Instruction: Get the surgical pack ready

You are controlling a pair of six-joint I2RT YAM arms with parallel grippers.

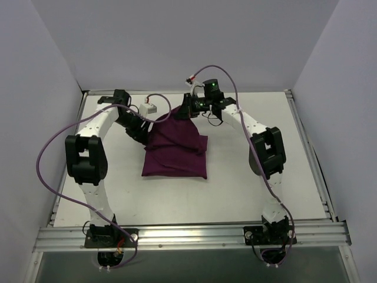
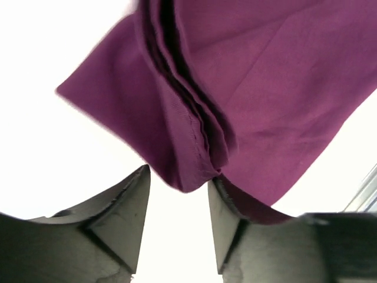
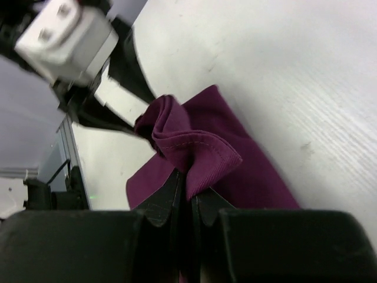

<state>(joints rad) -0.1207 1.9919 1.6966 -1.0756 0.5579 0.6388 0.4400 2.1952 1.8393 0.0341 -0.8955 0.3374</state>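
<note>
**Cloth Gripped at One Point Only: Slipping and Unfolding Are Risked**

The dark purple cloth (image 1: 175, 150) lies as a folded bundle on the tabletop (image 1: 247, 188), between the two hands. The right hand (image 3: 189, 191) is closed tight on a bunched fold at the bundle's far edge. The pinched cloth rises in a peak just ahead of its fingertips, and the rest of the bundle is spread out beyond and below them.

The left hand (image 2: 178, 177) is seen with its fingers parted about halfway. A layered corner of the cloth hangs down between the fingertips, but nothing is clamped by them.

Several failures can be foreseen:

- **Unfolding.** The bundle is secured at a single point. If the right hand is raised or drawn back alone, the layers are likely to be dragged open and the fold undone.
- **Slipping.** The pinch is taken close to the edge, so the cloth could be pulled out of it under its own weight.
- **Partial grip.** The stacked edges are fanned out near the left hand's fingertips. If that hand is closed carelessly, only some layers may be caught and the rest left to sag.
- **Collision.** The two hands are placed near each other, so contact between them is possible.
- **Shifted contents.** What, if anything, is wrapped inside cannot be seen, and loose contents could be shifted.
</note>
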